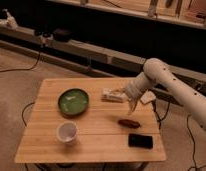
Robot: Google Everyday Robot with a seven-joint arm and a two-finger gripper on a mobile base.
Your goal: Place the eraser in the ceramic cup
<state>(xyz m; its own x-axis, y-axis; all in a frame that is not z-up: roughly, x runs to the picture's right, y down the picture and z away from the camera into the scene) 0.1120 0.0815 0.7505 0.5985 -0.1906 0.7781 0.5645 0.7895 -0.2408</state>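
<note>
Gripper (132,104) spread wide, empty, over desk (96,142) just beside white packet (112,95), behind brown oblong (128,122). Eraser (140,141) flat near front right edge; ceramic cup (67,132) well apart, front left. Risks: grabbing 1 of 2 nearer decoys; low flat eraser skidding off edge; eraser bridging cup rim.

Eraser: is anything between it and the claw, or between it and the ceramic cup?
A reddish-brown oblong lies between the claw, near the white packet, and the eraser. Nothing visible separates eraser from ceramic cup.
</note>
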